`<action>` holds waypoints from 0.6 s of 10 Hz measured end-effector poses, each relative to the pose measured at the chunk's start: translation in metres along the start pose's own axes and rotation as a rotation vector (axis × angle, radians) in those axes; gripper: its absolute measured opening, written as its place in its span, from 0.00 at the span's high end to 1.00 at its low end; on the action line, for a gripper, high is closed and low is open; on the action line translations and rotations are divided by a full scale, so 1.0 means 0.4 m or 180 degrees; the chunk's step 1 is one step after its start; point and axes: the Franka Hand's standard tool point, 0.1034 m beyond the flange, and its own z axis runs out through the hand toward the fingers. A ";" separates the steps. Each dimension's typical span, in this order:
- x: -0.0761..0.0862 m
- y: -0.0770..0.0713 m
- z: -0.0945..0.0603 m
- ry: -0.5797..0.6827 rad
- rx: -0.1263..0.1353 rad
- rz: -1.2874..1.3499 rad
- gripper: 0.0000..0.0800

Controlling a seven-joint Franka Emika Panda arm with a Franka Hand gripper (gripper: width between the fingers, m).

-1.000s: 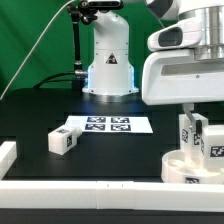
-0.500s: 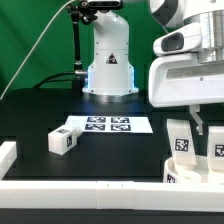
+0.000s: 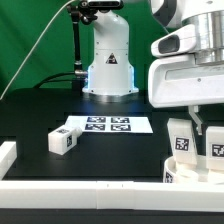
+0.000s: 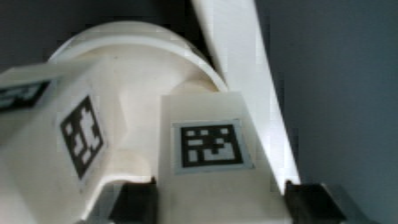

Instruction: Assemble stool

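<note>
- Seat disc [image 3: 172, 170] cut off by the frame edge, at 4 o'clock from the marker board [image 3: 105, 125]; holds two upright legs.
- Gripper [image 4: 217, 202] jaws straddle the tagged leg [image 4: 210, 140], clamped on it.
- Loose leg [image 3: 60, 141] at 8 o'clock from the marker board.

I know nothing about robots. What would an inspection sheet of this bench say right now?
Surface: black table with the marker board lying flat on it.
Job's things: seat at the exterior view's right, with two upright legs standing on it. A loose leg lies beside the marker board.
Clutter: nothing seen.
Grippers: the gripper is over the seat with its fingers either side of one upright leg. It is clamped.
Cables: a black cable arcs across the backdrop toward the robot base.
Surroundings: white rails along the table edge and a green backdrop.
</note>
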 end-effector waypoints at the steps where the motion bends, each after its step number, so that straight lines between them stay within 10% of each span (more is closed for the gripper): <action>1: 0.006 0.004 0.000 -0.0017 0.0046 0.0212 0.57; 6: 0.014 0.009 -0.003 -0.0088 0.0168 0.1170 0.57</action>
